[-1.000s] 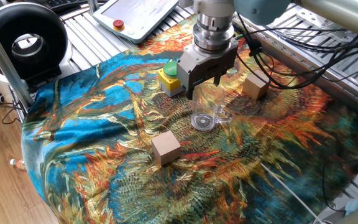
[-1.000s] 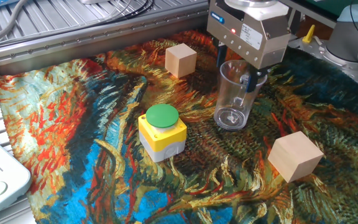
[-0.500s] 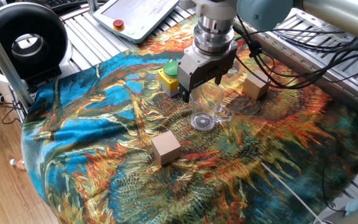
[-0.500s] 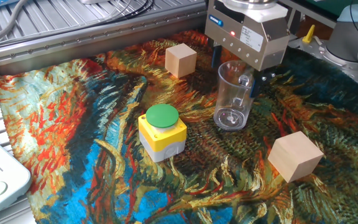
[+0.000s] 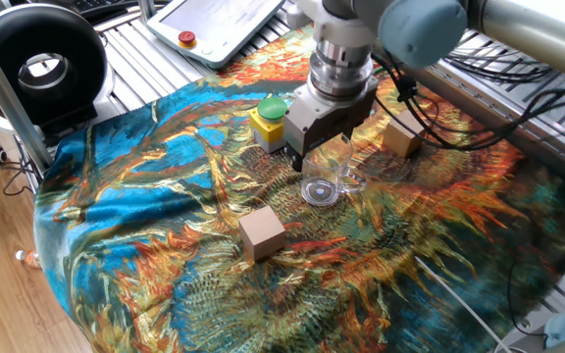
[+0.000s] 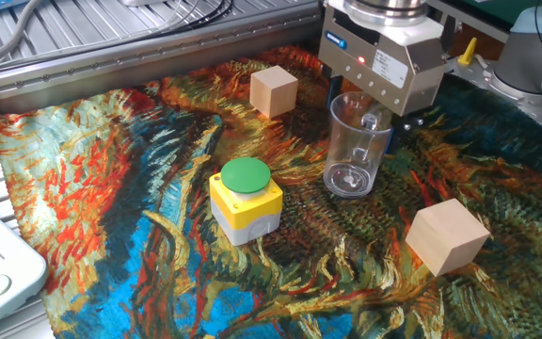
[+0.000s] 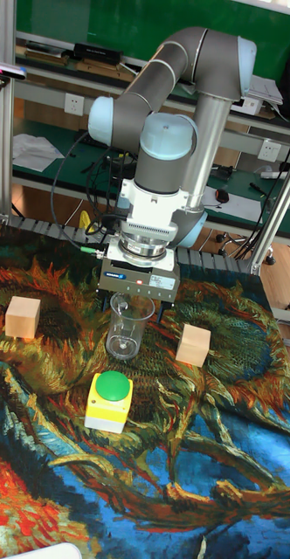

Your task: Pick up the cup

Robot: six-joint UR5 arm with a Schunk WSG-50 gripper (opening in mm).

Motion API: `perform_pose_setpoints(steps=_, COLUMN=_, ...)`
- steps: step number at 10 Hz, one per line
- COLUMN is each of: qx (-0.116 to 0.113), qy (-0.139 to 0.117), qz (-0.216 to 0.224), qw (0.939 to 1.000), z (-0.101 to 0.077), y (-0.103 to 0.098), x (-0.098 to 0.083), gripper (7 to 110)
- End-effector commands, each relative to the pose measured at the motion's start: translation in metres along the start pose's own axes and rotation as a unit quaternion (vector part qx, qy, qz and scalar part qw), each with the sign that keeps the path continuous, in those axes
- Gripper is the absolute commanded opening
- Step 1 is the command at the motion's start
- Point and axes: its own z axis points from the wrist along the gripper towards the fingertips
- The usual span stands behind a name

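Since a second ago the gripper has come down a little; the cup has stayed put. Arm's wrist is turned a bit differently too.

Largest first: the painted cloth covers most of the table and everything rests on it. The UR5 arm comes straight down over the middle of the cloth, tool vertical, which looks like a top-down grasp.

Gripper body sits just above the cup's rim. Fingers are dark and mostly hidden behind the housing and the clear plastic, so I cannot tell how wide they stand or whether one is inside the rim. No visible clamp on the wall yet.

The cup stands upright on its round base, centre of the cloth, handle on the side facing the gripper. Not lifted, base looks flat on the fabric.

Around it: yellow button box with green cap, near the cup but apart. One wooden cube behind it, another wooden cube in front, both clear of the cup.

Judgement: the aim is probably to span the whole mouth, not pinch one wall. Thin clear plastic, may flex or tip.
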Motion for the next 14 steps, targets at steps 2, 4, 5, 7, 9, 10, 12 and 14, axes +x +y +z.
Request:
perform_pose_setpoints(steps=2, qx=0.005, qy=-0.003, qz=0.001, qw=1.0, z=0.0, y=-0.002, x=0.006, gripper=110)
perform_pose_setpoints(steps=4, qx=0.002, qy=-0.008, qz=0.001, qw=1.0, z=-0.002, y=0.0, x=0.004, gripper=110)
perform_pose_setpoints(steps=5, qx=0.0, qy=-0.012, qz=0.001, qw=0.9999, z=-0.003, y=0.002, x=0.002, gripper=110)
perform_pose_setpoints(steps=7, qx=-0.003, qy=-0.017, qz=0.001, qw=0.9998, z=-0.005, y=0.001, x=-0.001, gripper=110)
perform_pose_setpoints(steps=9, qx=-0.002, qy=-0.013, qz=0.001, qw=0.9999, z=-0.009, y=-0.004, x=-0.005, gripper=110)
perform_pose_setpoints(steps=10, qx=-0.001, qy=-0.008, qz=0.001, qw=1.0, z=-0.012, y=-0.006, x=-0.008, gripper=88)
perform_pose_setpoints(steps=12, qx=-0.003, qy=0.0, qz=-0.001, qw=1.0, z=-0.015, y=-0.007, x=-0.011, gripper=88)
perform_pose_setpoints(steps=14, qx=-0.005, qy=0.001, qz=-0.004, qw=1.0, z=-0.013, y=-0.005, x=-0.01, gripper=88)
